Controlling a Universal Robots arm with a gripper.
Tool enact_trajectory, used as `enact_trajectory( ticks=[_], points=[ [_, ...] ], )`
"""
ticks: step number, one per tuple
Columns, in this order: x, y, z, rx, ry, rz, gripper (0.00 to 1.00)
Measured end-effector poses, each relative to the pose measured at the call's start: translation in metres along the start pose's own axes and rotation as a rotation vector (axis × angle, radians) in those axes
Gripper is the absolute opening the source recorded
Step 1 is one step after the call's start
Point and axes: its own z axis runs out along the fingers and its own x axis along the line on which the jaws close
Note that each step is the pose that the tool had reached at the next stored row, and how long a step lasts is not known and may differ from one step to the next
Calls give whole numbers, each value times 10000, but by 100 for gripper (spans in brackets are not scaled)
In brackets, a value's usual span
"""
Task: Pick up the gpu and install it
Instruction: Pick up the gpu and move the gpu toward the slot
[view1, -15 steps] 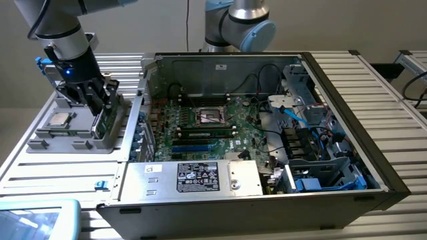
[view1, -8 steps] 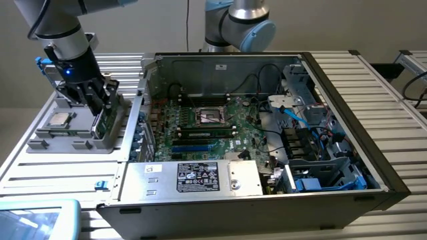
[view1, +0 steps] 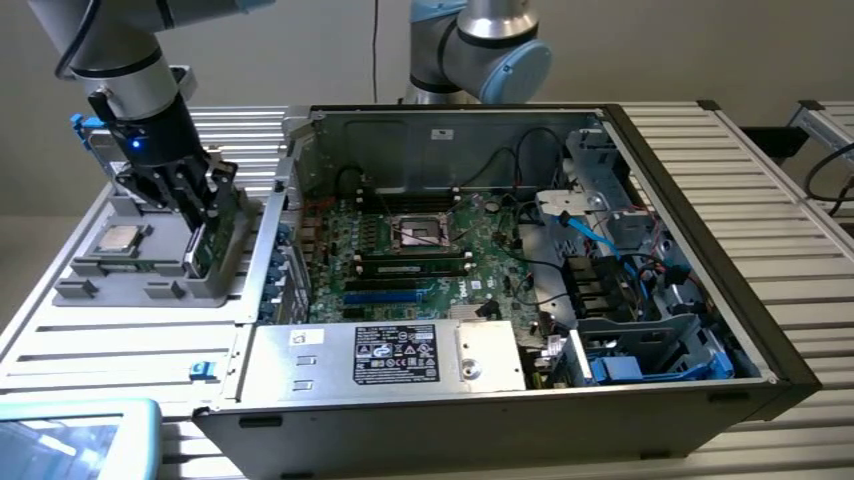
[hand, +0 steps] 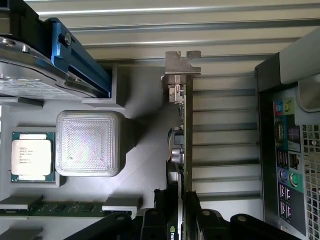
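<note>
The gpu (hand: 183, 125) stands on edge in a grey parts holder (hand: 145, 165), seen edge-on with its green board, black cooler and silver end bracket (hand: 181, 62). My gripper (hand: 177, 222) is down over the card's end away from the bracket, straddling it. In the exterior view the gripper (view1: 200, 215) is low over the gpu (view1: 211, 240) on the holder (view1: 134, 275), at the view's left beside the open computer case (view1: 534, 260). The motherboard (view1: 414, 255) lies exposed inside the case, with blue expansion slots (view1: 387, 297) near its front.
A processor chip (hand: 31, 156) and a ribbed grey block (hand: 90, 143) sit in the holder. A silver drive with a blue clip (hand: 60, 50) and a memory stick (hand: 65, 207) lie nearby. Cables and drive bays (view1: 627, 280) crowd the case's right side.
</note>
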Motion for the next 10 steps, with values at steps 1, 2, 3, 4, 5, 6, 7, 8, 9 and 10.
enact_trajectory(
  ticks=[1,2,3,4,5,6,7,8,9,10],
  points=[
    [0,0,0,0,0,0,27],
    [0,0,0,0,-1,0,27],
    [0,0,0,0,0,0,27],
    [0,0,0,0,0,0,27],
    [0,0,0,0,0,0,27],
    [0,0,0,0,-1,0,27],
    [0,0,0,0,0,-1,27],
    [0,0,0,0,0,0,27],
    [0,0,0,0,0,0,27],
    [0,0,0,0,-1,0,27]
  ],
)
